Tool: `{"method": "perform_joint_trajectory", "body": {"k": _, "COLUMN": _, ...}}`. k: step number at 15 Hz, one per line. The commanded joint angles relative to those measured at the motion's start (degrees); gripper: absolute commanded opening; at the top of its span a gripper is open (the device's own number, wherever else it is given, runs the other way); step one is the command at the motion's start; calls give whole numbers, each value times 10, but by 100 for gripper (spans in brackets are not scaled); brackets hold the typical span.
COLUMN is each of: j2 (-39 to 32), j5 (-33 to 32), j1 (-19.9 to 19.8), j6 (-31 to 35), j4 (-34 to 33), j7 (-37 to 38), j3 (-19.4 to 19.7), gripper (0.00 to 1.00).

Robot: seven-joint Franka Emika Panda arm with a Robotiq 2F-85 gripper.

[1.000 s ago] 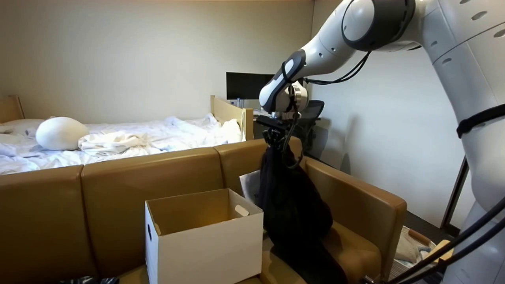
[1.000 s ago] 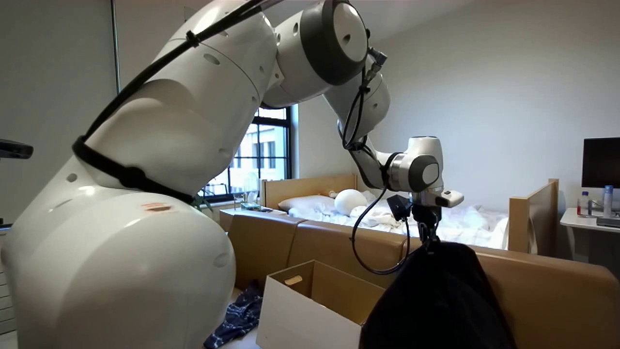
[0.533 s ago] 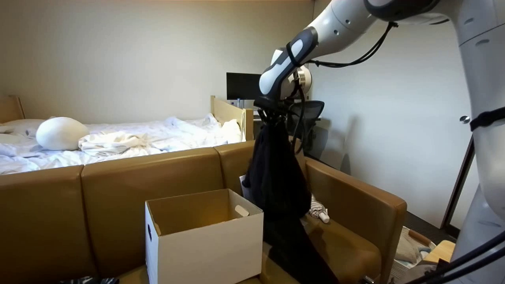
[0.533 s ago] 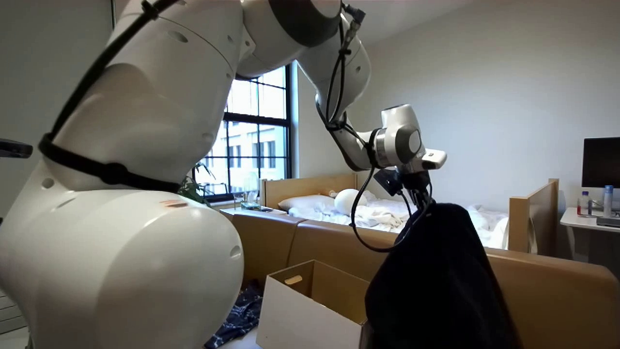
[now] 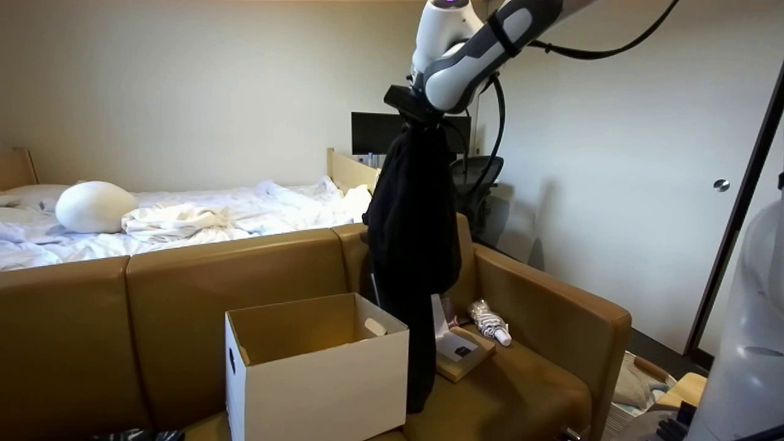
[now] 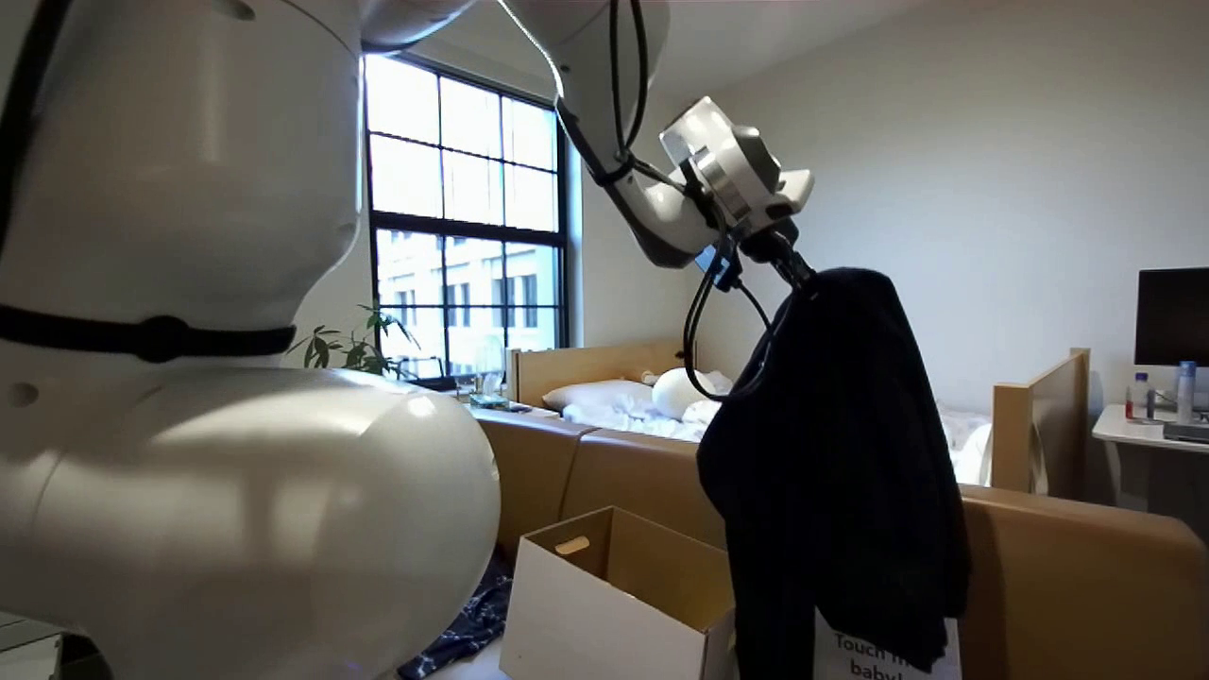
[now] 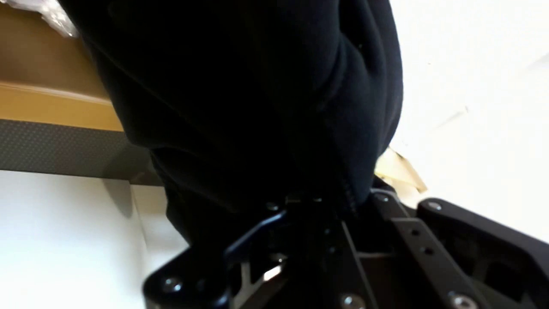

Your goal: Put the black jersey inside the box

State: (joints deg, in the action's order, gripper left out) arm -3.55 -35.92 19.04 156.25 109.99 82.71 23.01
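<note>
The gripper (image 6: 801,276) has its jaws brought together on gathered cloth, holding the upper end of the black jersey (image 5: 411,233). Fabric covers the fingertips in the wrist view; what gap remains between them cannot be told.

The jersey hangs beneath the jaws in both exterior views, its folds filling the middle of the wrist view. The box (image 5: 324,392), white outside and brown within, stands below the jaws and to their left in both exterior views, top uncovered. The jersey is outside it, just beside one end (whether cloth and cardboard touch cannot be determined from these angles). Its lowest part reaches near the seat of the tan sofa (image 5: 527,392); contact is unconfirmed.

Other items noted. Below the jaws and to their right in an exterior view, a flat package (image 5: 453,350) and a wrapped, umbrella-like article (image 5: 488,320) lie on the sofa seat. Far below the jaws, a printed sign (image 6: 839,666) is partly covered by the jersey, "Touch" being legible. Left of the jaws and low, past the box, lies a dark blue patterned cloth (image 6: 472,614).
</note>
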Motion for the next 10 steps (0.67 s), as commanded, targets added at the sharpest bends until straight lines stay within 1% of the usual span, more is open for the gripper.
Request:
{"method": "perform_joint_trajectory", "body": {"k": 1, "j2": 93, "j5": -159, "j1": 26, "j6": -7, "j4": 8, "j7": 131, "j3": -1, "gripper": 8}}
{"method": "perform_joint_trajectory", "body": {"k": 2, "j2": 121, "j5": -206, "j1": 29, "j6": -23, "j4": 16, "j7": 156, "j3": -15, "gripper": 8}}
{"method": "perform_joint_trajectory", "body": {"k": 3, "j2": 62, "j5": -138, "j1": 21, "j6": -5, "j4": 0, "j7": 109, "j3": -2, "gripper": 15}}
{"method": "perform_joint_trajectory", "body": {"k": 4, "j2": 82, "j5": -167, "j1": 25, "j6": -13, "j4": 2, "j7": 130, "j3": -8, "gripper": 15}}
{"method": "perform_joint_trajectory", "body": {"k": 7, "j2": 108, "j5": -181, "j1": 30, "j6": -24, "j4": 11, "j7": 133, "j3": -14, "gripper": 15}}
{"method": "perform_joint_trajectory", "body": {"k": 8, "j2": 110, "j5": -197, "j1": 32, "j6": -22, "j4": 6, "j7": 141, "j3": -20, "gripper": 8}}
{"method": "perform_joint_trajectory", "body": {"k": 10, "j2": 135, "j5": -247, "j1": 42, "j6": -30, "j4": -8, "j7": 171, "j3": -49, "gripper": 8}}
